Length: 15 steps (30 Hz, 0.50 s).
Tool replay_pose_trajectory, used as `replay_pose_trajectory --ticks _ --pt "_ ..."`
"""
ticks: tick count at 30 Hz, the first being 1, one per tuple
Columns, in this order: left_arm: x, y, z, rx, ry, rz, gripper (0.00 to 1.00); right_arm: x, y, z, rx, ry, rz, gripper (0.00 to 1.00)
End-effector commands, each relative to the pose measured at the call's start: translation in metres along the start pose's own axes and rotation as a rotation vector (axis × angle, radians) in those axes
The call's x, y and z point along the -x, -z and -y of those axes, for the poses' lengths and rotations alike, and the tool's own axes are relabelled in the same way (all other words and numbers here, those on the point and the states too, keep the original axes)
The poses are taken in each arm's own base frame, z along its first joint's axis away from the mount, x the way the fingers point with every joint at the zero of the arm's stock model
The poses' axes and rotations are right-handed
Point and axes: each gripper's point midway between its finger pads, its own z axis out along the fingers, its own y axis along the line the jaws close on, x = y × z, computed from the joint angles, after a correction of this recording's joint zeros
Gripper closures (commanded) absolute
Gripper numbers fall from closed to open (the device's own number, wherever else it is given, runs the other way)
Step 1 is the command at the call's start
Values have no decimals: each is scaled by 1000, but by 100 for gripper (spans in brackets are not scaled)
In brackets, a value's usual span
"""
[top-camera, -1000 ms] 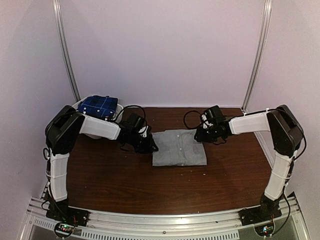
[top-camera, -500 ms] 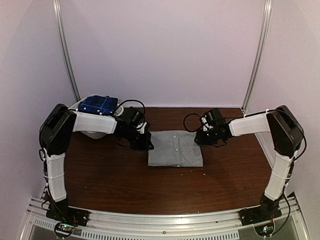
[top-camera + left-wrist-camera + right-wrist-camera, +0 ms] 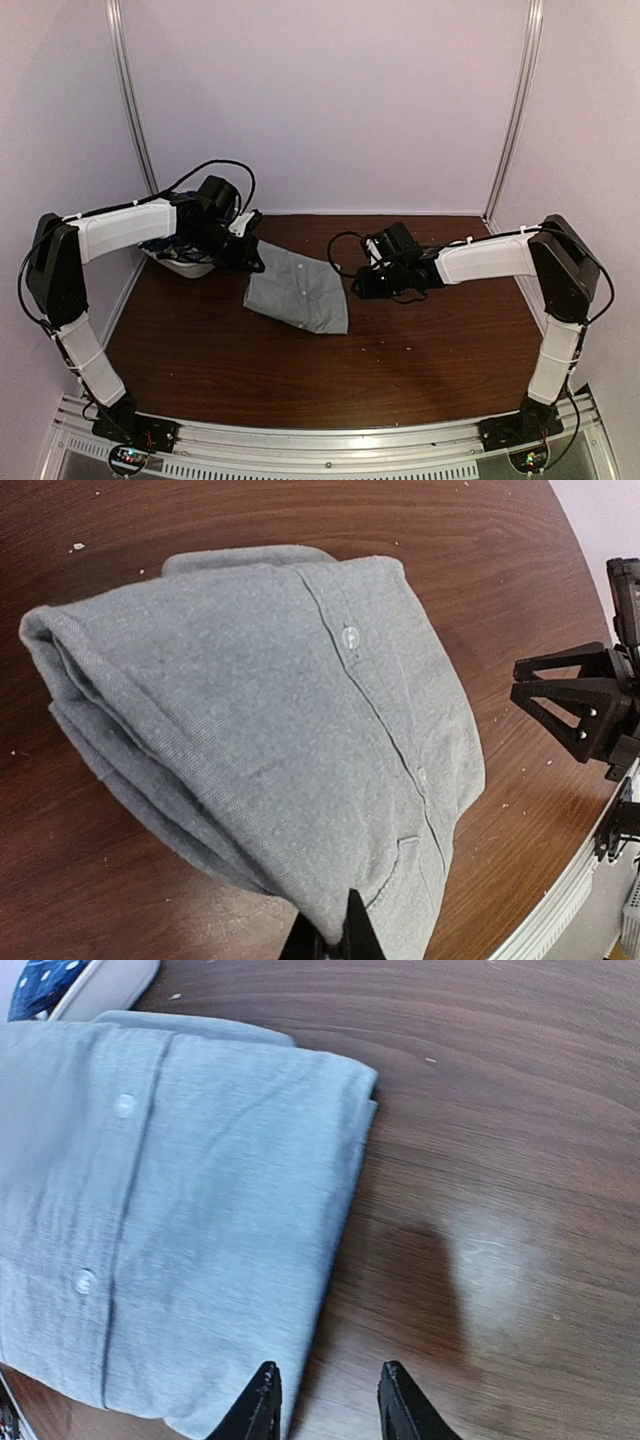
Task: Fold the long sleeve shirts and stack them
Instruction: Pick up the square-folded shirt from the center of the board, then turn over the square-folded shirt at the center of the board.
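On the worktop, left of centre, lies one grey shirt, folded to a rough rectangle. Two white buttons show along its placket. The left claw is clamped on the left edge of it. The right claw stands at the opposite edge, fingers apart, gripping nothing. One white basket sits at the rear left, partly screened by the left arm. One blue shirt shows at its rim, in part only. The worktop is dark brown wood grain with pale specks. The grey cloth is finely woven and layered at the fold.
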Motion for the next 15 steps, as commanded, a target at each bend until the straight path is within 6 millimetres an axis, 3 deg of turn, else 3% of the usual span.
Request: replay_pose_trajectory --ticks 1,4,9,15 --pt "2 20 7 -6 -93 -16 100 16 -13 -51 72 0 56 68" --pt "5 25 7 -7 -96 -16 100 19 -28 -68 96 -10 62 74" --pt "12 39 6 -4 -92 -5 100 14 -57 -66 73 -39 47 84" --pt "18 54 16 -26 -115 13 100 1 -78 -78 121 -64 13 86"
